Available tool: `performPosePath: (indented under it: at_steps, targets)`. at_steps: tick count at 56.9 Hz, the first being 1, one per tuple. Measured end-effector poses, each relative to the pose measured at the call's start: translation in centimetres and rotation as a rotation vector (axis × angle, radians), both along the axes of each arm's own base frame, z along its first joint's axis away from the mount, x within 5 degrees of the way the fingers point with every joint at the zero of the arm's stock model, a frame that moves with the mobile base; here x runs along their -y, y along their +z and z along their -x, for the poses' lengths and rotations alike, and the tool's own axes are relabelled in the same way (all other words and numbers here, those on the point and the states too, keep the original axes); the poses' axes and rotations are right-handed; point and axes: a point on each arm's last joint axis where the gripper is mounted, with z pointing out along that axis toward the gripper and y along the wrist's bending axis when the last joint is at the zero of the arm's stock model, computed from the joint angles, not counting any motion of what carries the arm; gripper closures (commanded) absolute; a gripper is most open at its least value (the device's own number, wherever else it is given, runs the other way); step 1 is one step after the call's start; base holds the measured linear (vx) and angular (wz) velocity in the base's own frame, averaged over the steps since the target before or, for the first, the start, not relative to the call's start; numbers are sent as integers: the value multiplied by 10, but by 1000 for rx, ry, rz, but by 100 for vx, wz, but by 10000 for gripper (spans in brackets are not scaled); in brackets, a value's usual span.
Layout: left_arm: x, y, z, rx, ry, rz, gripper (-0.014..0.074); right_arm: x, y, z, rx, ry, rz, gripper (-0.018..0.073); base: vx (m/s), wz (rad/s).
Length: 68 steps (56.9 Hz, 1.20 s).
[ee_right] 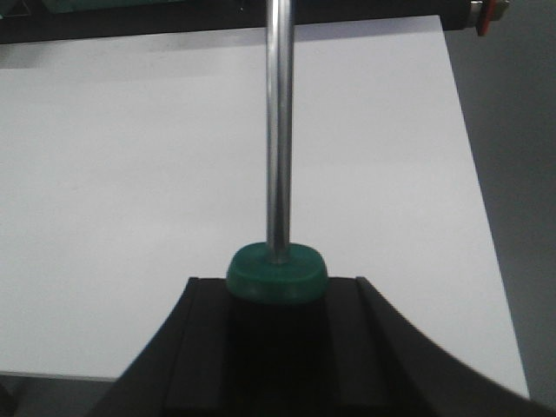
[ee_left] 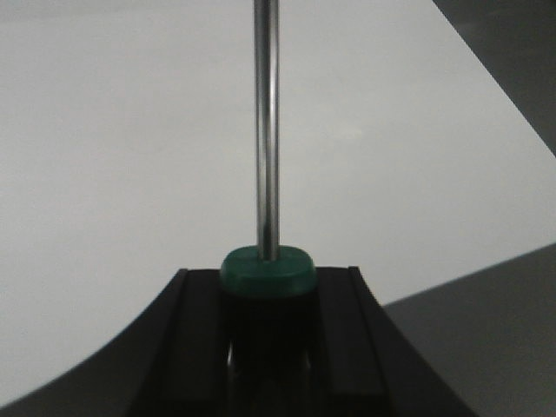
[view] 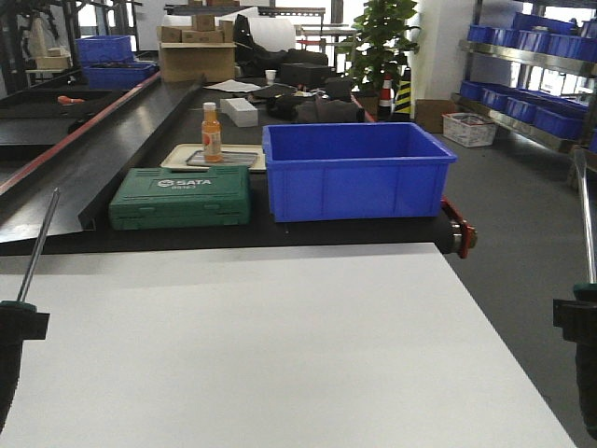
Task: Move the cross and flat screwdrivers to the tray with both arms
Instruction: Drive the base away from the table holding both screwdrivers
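while both grippers are loaded: the left gripper [view: 19, 325] is clamped on the handle of the left screwdriver [view: 39, 243] at the near left corner of the white surface [view: 280, 345]. the right gripper [view: 580, 322] is clamped on the right screwdriver [view: 585, 224] at the near right edge. both shafts point up and away.
tray: the grey tray [view: 224, 159] is off the surface, past its far edge, on the black conveyor [view: 93, 159]. it sits behind the green tool case [view: 182, 196], with the orange bottle [view: 212, 131] standing on it.
risk, reach: it's a long way over, and those long shafts lead. a tip could clip the case, the blue bin [view: 354, 173] or tip the bottle.
risk, grip: each handle is held near its green collar, so a jolt could swing or slip the tool.
risk, arms: both head for one small tray, and the shafts could cross.
surface: bare, matte white, nothing lying on it.
room: a workshop with shelves of blue bins [view: 532, 37] on the right, a plant [view: 382, 37] and boxes at the back.
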Motion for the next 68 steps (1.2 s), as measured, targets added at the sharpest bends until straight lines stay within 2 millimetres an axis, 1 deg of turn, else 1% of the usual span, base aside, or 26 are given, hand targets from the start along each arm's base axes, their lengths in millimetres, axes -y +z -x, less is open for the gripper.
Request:
performPosePath:
  at_steps: [20, 39, 68]
  targets:
    - [1, -3, 3, -38, -17, -6, 597, 0, 0, 0, -4, 0, 1, 568, -18, -46]
    - [1, -3, 3, -46, -20, -7, 597, 0, 0, 0, -4, 0, 2, 568, -11, -64]
    - [1, -3, 3, -46, -20, -7, 597, 0, 0, 0, -5, 0, 2, 568, 3, -66]
